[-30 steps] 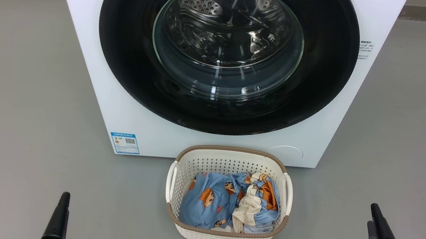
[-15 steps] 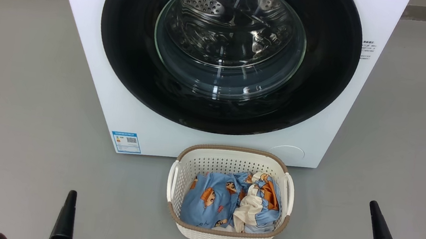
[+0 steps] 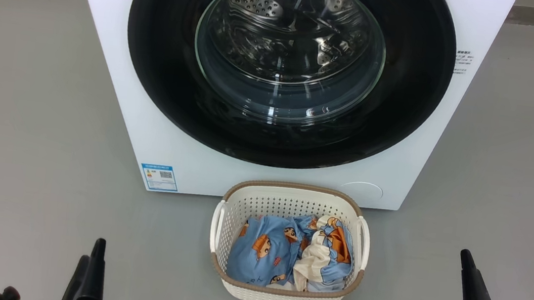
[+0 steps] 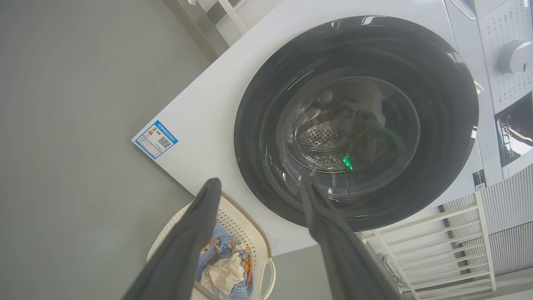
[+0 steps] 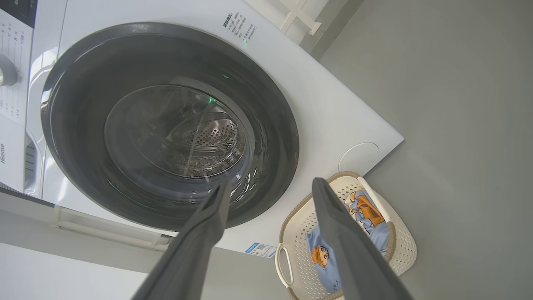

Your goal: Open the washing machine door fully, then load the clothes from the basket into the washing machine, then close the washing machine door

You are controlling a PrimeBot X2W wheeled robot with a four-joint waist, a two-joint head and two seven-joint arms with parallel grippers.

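Currently: washing machine door shut; clothes heaped in basket. Left claw, right claw: both spread apart, empty.

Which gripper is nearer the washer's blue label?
Left. The left gripper is in front of the label, slightly to its left; the right gripper is far off to the right, beyond the basket.

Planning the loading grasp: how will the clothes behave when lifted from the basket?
The clothes lie crumpled, so probably floppy, draping from a pinch. Pieces overlap; one may drag another. The perforated basket looks light and might shift.
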